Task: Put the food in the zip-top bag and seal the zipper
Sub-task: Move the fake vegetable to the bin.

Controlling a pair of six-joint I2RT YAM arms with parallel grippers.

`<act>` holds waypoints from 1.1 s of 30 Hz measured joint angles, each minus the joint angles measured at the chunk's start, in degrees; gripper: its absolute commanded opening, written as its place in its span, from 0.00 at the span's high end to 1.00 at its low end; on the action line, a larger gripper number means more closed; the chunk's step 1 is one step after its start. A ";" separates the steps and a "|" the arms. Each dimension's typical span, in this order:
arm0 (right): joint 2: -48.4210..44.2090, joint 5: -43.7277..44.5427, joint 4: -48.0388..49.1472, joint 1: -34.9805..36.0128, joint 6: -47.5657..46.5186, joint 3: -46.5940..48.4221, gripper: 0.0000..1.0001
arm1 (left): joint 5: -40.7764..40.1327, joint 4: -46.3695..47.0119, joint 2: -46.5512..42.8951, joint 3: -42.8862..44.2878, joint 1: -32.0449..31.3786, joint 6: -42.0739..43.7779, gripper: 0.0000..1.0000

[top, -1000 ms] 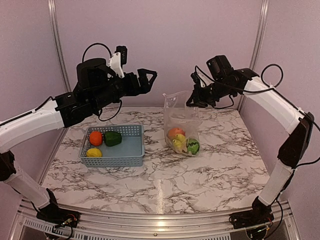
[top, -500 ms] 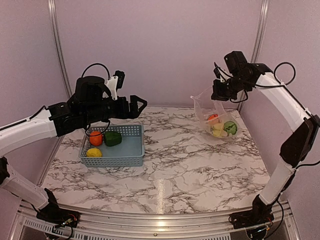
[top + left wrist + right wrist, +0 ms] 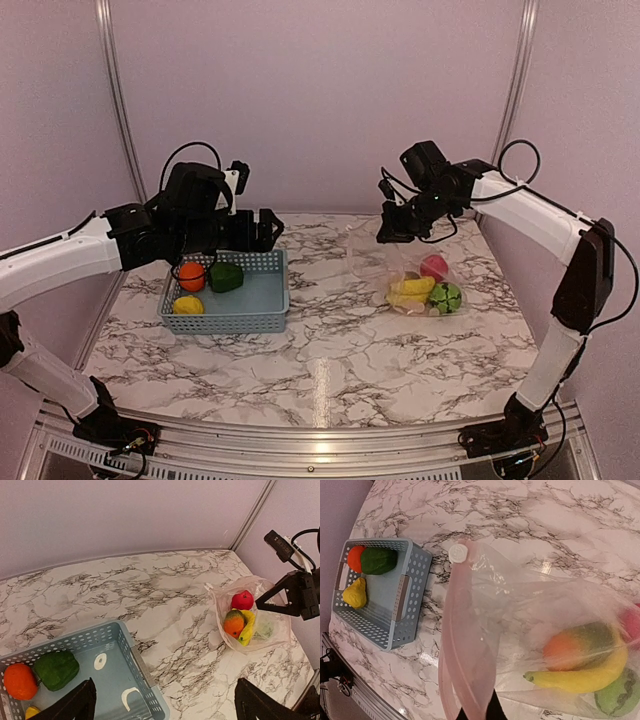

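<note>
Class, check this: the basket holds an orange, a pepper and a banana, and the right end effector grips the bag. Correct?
No. The third item in the basket is a lemon, not the banana, which lies in the bag. The top view shows it. The orange, pepper and right end effector gripping the bag are right.

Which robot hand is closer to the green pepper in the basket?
The left. The left gripper hangs open high over the basket, closer to the green pepper. The right gripper is far off on the other side, pinching the mouth of the zip-top bag.
</note>
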 measured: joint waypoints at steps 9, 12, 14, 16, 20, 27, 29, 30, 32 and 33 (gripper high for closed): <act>-0.39 -1.36 1.49 0.02 0.44 -0.98 1.00 | -9.70 -5.53 2.51 -1.77 1.62 -0.15 0.03; -1.88 -1.79 2.45 0.02 0.52 -2.58 1.00 | -10.60 -8.94 3.15 -2.51 5.03 -1.70 0.06; -2.95 -2.03 2.99 0.02 0.66 -3.80 1.00 | -10.73 -11.43 4.04 -2.80 7.06 -2.05 0.07; -4.31 -2.29 3.72 0.04 0.70 -5.42 1.00 | -10.71 -13.40 4.98 -3.13 8.17 -1.97 0.07; -6.56 -2.25 5.11 0.11 0.79 -8.24 1.00 | -11.10 -17.03 8.20 -3.93 8.52 -0.72 0.11; -9.20 -3.76 7.80 0.17 1.57 -13.25 1.00 | -11.08 -19.34 13.05 -4.04 10.69 0.92 0.14; -9.86 -3.76 8.33 0.17 1.99 -14.32 1.00 | -11.04 -19.98 14.38 -3.30 11.63 0.94 0.13; -10.14 -3.74 8.46 0.17 2.19 -14.58 1.00 | -10.91 -20.44 15.28 -2.62 12.13 1.14 0.12; -10.64 -3.76 8.83 0.17 2.32 -15.04 1.00 | -10.73 -21.22 16.85 -1.36 12.76 1.57 0.11; -10.91 -3.76 8.85 0.17 2.34 -15.19 1.00 | -10.58 -21.57 17.66 -0.76 13.00 1.90 0.10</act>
